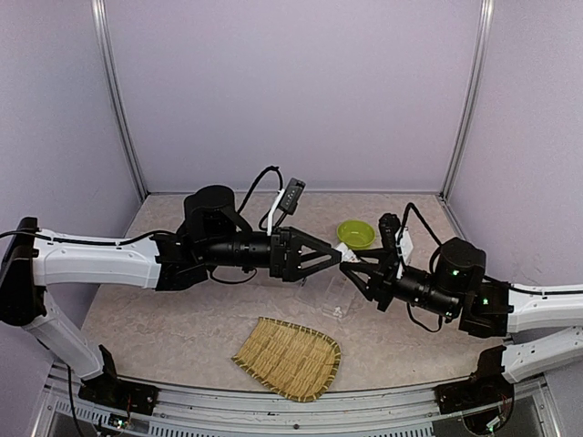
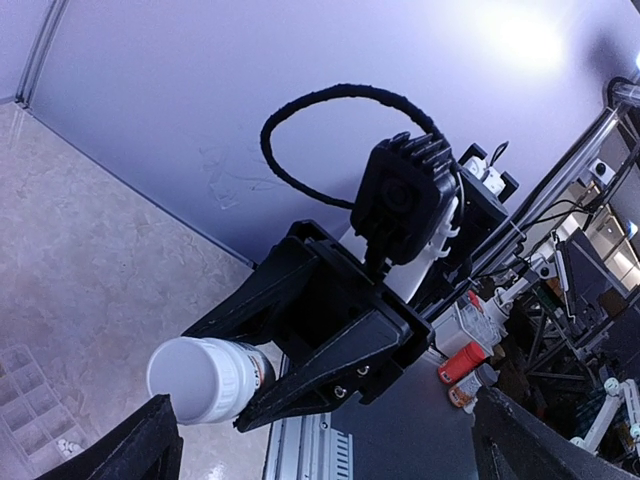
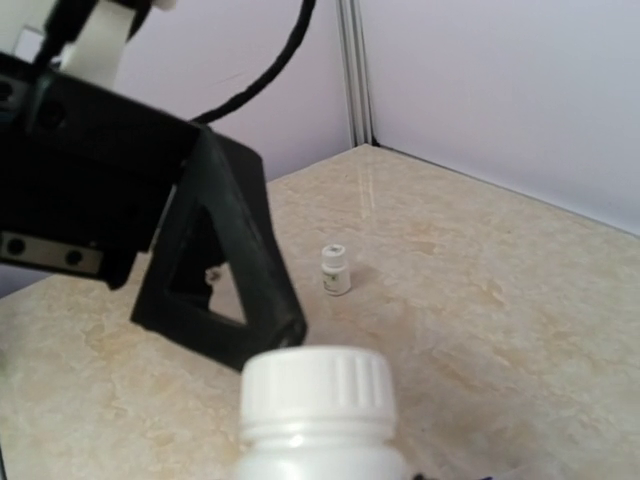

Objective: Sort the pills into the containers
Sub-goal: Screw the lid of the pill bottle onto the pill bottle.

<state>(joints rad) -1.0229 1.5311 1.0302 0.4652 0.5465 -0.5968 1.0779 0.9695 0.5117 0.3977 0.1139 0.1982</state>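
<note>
Starting at the near edge, you have the bamboo tray (image 1: 290,357) lying flat, apart from the work. Just beyond it the clear organiser box (image 1: 326,297) lies on the table, right below where your two arms meet; I judge it sits there so that anything tipped out lands in its compartments. Above the box, the right gripper (image 1: 358,265) is clamped on the body of a white bottle (image 3: 315,400). The bottle's ribbed cap is on and points toward the left gripper (image 1: 332,258). That one is spread wide and holds nothing, its tips just beside the cap, which looks like a set-up for twisting the cap off. A few white pills show in the box, so sorting has begun. Farther back stand the green bowl (image 1: 355,234) and a small upright vial (image 3: 335,268).
</note>
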